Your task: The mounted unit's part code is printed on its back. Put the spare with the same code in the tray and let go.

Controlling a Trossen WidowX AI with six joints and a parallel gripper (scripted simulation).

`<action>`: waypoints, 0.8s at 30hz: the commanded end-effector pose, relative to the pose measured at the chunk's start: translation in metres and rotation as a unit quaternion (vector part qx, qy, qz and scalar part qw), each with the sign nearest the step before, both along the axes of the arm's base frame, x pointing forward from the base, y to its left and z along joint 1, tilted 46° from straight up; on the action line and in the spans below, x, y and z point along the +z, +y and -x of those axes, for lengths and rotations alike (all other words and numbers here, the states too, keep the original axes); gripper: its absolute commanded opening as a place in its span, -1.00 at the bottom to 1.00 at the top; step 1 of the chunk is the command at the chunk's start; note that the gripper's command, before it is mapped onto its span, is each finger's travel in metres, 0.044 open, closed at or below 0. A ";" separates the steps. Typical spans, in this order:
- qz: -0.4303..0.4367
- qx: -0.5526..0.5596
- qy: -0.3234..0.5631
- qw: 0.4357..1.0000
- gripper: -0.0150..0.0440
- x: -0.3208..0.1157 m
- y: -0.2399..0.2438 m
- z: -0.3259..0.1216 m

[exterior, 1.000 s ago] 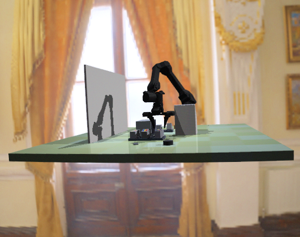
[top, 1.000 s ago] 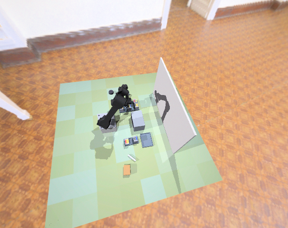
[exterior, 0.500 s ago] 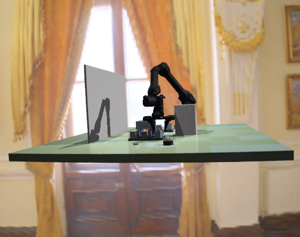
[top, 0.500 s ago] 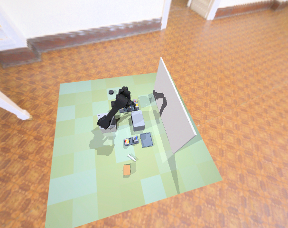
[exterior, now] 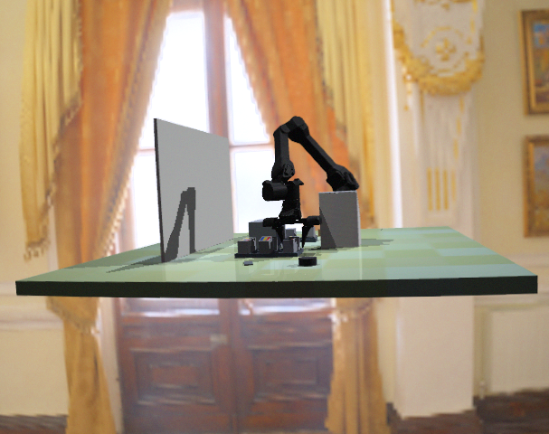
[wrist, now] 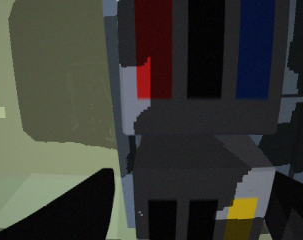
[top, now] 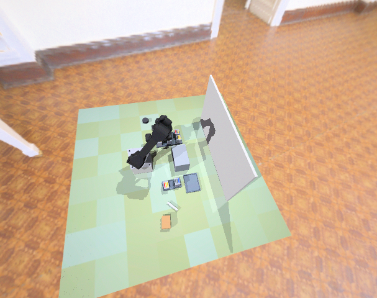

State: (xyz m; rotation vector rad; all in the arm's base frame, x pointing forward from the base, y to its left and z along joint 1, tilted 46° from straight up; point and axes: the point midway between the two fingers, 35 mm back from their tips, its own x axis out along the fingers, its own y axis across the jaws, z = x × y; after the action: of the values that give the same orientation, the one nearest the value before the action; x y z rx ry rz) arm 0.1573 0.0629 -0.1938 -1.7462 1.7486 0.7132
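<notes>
Several grey spares with coloured bars stand in a dark rack (top: 158, 146) (exterior: 246, 255). My gripper (exterior: 292, 246) (wrist: 187, 179) is open and points down, its fingers low on either side of one spare (exterior: 290, 246) (wrist: 191, 187) with two black bars and a yellow one. In the wrist view a gap shows at the left finger; the right finger is very near or at the spare's side. Another spare (wrist: 206, 117) with red, black and blue bars stands just beyond it. The grey-blue tray (top: 191, 182) holds nothing. Which thing is the mounted unit, and its code, I cannot tell.
A tall grey box (top: 180, 154) stands by the rack. A small dark holder with two barred blocks (top: 166, 185) (top: 176, 181) sits beside the tray. A large upright panel (top: 227, 144) (exterior: 194, 163) stands opposite the pedestal (exterior: 338, 219). A white bar (top: 172, 205), orange block (top: 165, 221) and black puck (top: 145, 120) (exterior: 307, 260) lie around.
</notes>
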 end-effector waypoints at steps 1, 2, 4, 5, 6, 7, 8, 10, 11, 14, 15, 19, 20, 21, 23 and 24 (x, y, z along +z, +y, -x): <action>0.000 0.000 0.000 1.000 0.26 0.000 0.000 0.000; 0.000 0.000 0.000 1.000 0.17 0.000 0.000 0.000; 0.000 0.000 0.000 1.000 -0.01 0.000 0.000 0.000; 0.000 0.000 0.000 1.000 -0.03 0.000 0.000 0.000; 0.000 0.000 0.000 1.000 -0.05 0.000 0.000 0.000; 0.000 0.000 0.000 1.000 -0.08 0.000 0.000 0.000; 0.000 0.000 0.000 1.000 -0.10 0.000 0.000 0.000; 0.000 0.000 0.000 1.000 -0.14 0.000 0.000 0.000; 0.000 0.000 0.000 1.000 -0.17 0.000 0.000 0.000; 0.000 0.000 0.000 1.000 -0.43 0.000 0.000 0.000; 0.000 0.000 0.000 1.000 -0.49 0.000 0.000 0.000; 0.000 0.000 0.000 1.000 -0.49 0.000 0.000 0.000; 0.000 0.000 0.000 1.000 -0.49 0.000 0.000 0.000; 0.000 0.000 0.000 1.000 -0.49 0.000 0.000 0.000; 0.000 0.000 0.000 1.000 -0.49 0.001 0.001 0.000; 0.000 0.000 0.000 1.000 -0.49 0.003 0.004 -0.001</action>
State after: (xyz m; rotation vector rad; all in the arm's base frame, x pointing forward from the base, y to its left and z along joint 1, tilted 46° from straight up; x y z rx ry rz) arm 0.1573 0.0633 -0.1932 -1.7481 1.7492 0.7141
